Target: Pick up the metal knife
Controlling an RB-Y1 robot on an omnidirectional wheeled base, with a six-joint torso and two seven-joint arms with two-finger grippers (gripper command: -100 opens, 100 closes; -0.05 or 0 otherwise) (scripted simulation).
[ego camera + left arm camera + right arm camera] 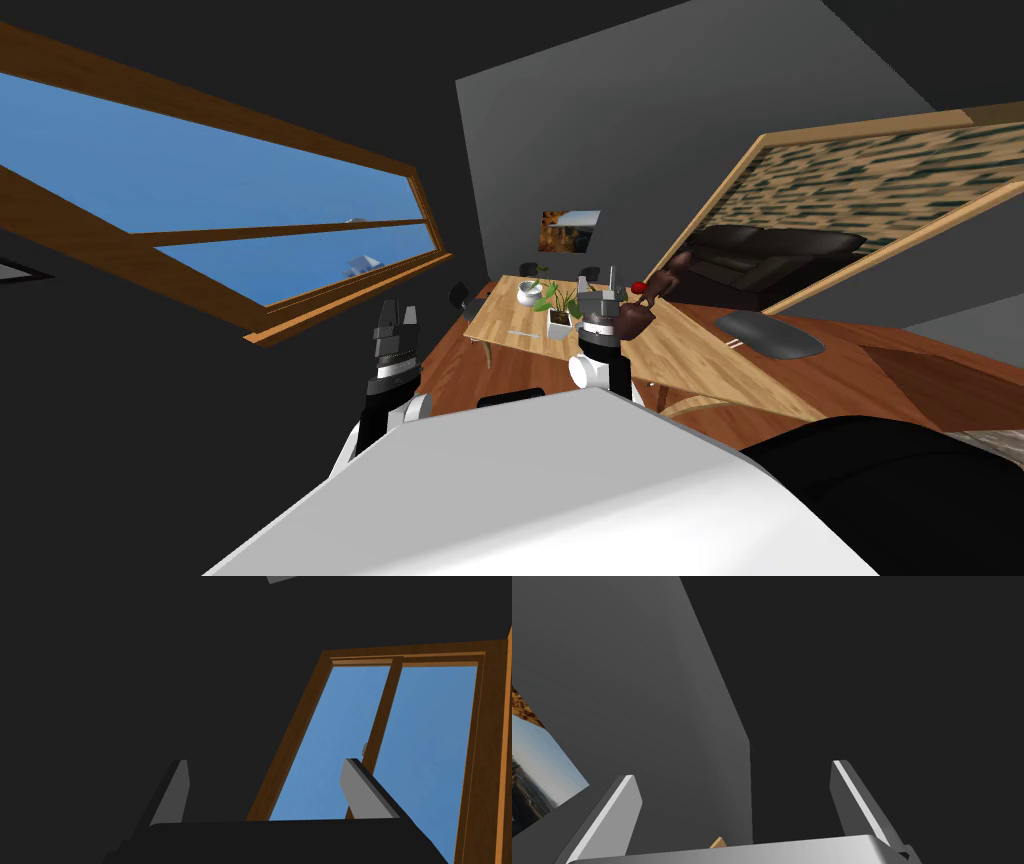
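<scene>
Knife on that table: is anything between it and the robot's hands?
The potted plant stands on the wooden table between the right gripper and the knife; nothing visible stands between the left gripper and it.

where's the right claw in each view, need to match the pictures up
head view: right claw near centre, overlapping the wooden table beside the potted plant.
right wrist view: its own open fingers, aimed at a grey wall corner.
left wrist view: those open fingers belong to the left claw.
shared landmark: the wall picture, also beside a finger in the right wrist view.
</scene>
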